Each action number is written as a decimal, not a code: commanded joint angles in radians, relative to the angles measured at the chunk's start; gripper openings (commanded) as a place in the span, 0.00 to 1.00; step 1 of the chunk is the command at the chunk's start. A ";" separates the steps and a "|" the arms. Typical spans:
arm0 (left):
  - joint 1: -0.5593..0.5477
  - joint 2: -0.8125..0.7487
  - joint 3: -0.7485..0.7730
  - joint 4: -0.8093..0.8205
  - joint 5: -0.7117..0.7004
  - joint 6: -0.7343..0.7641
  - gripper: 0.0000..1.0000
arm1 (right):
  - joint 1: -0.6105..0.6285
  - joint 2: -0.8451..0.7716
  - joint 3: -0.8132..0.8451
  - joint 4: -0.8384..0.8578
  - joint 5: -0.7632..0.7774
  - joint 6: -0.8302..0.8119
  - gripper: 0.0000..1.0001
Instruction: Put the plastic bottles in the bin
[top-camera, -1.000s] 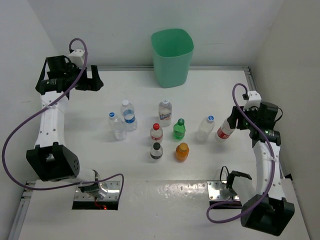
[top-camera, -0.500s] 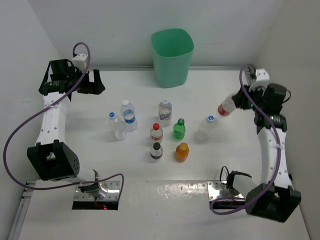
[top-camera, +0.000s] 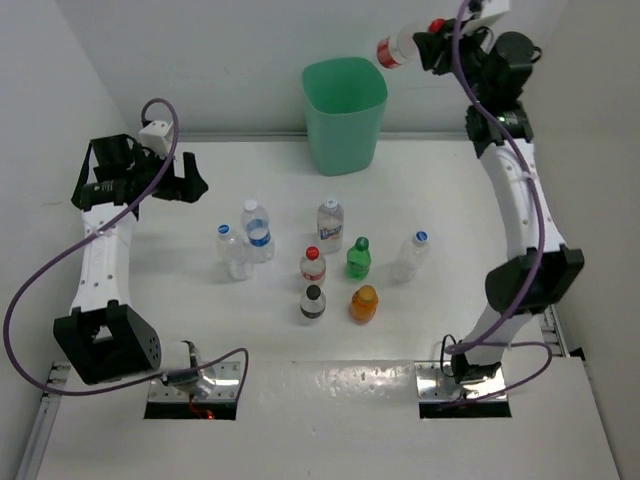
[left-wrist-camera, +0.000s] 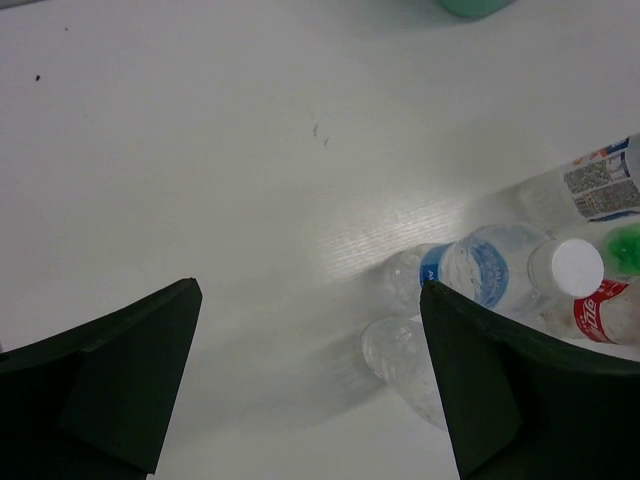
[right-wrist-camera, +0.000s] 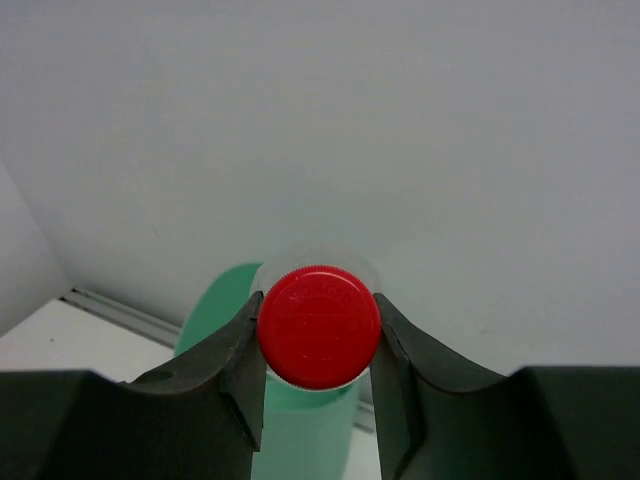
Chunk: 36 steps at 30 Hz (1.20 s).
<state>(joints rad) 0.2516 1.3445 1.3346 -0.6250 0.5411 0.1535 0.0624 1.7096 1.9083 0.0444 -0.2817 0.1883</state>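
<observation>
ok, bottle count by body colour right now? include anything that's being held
Clear bottles: 7, 6 on the table, plus the held bottle in the right end effector
Green bottle: 1
Orange bottle: 1
Total: 9 bottles

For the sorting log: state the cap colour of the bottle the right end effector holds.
Red. The cap shows best in the right wrist view.
</observation>
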 joint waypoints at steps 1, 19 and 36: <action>0.021 -0.062 -0.046 0.070 0.064 -0.011 0.98 | 0.069 0.114 0.066 0.143 0.070 0.010 0.02; 0.368 -0.293 -0.117 -0.118 0.474 0.309 0.97 | 0.220 0.357 0.150 0.187 0.163 -0.138 0.62; 0.255 -0.341 -0.180 -0.679 0.432 1.110 0.93 | 0.264 0.053 -0.014 0.063 0.142 -0.128 0.80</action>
<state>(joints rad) 0.5400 1.0172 1.1702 -1.2762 0.9901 1.1217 0.3298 1.8206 1.9213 0.1165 -0.1230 0.0715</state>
